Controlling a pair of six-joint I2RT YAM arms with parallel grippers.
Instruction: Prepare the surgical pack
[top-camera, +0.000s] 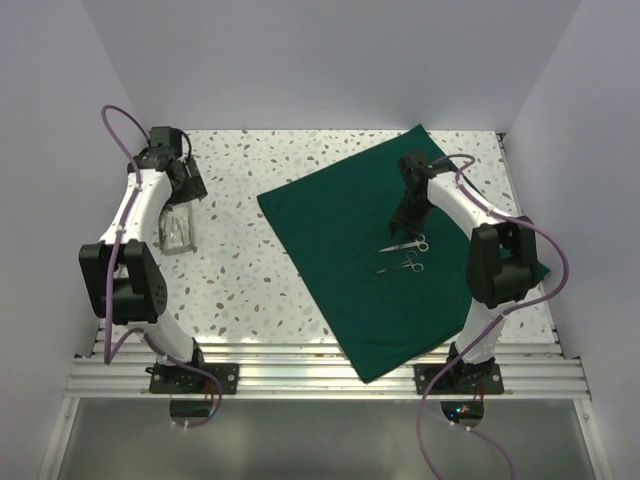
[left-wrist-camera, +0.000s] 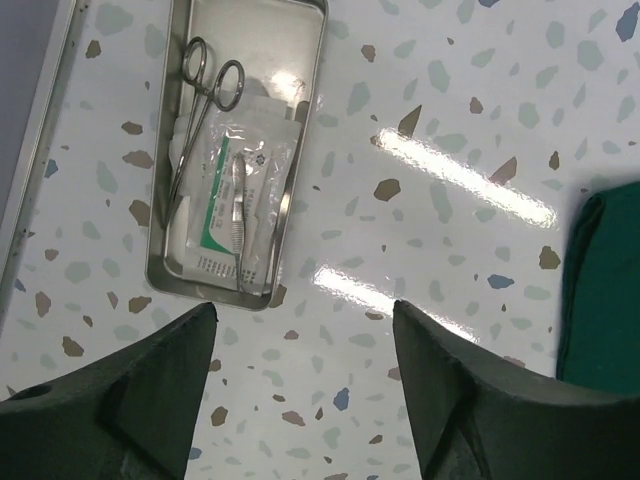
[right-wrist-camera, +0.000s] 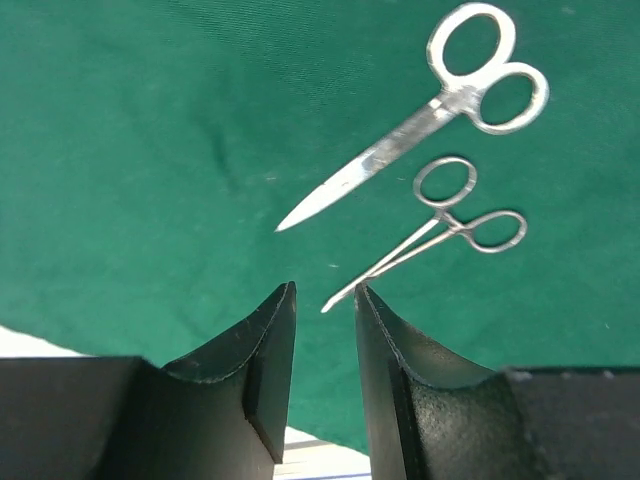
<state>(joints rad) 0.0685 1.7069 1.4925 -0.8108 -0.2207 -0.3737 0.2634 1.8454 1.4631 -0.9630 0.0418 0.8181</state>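
Lying on the speckled table (top-camera: 245, 275), the green drape (top-camera: 335, 225) underlies the narrowly parted right tool (right-wrist-camera: 325, 292); left tool (left-wrist-camera: 305, 306) gapes wide.

Green cloth (top-camera: 340, 215) spread at a slant on speckled table (top-camera: 250, 290), two steel tools on it.
Near the cloth's middle, scissors (top-camera: 405, 244) and a smaller clamp (top-camera: 402, 266) side by side, ring handles toward the cloth's right edge. Right gripper (top-camera: 403, 222) poised over the cloth, just beyond the scissors. Well left of the cloth, small steel tray (top-camera: 178, 228) on bare table, left gripper (top-camera: 190, 185) at its far end.
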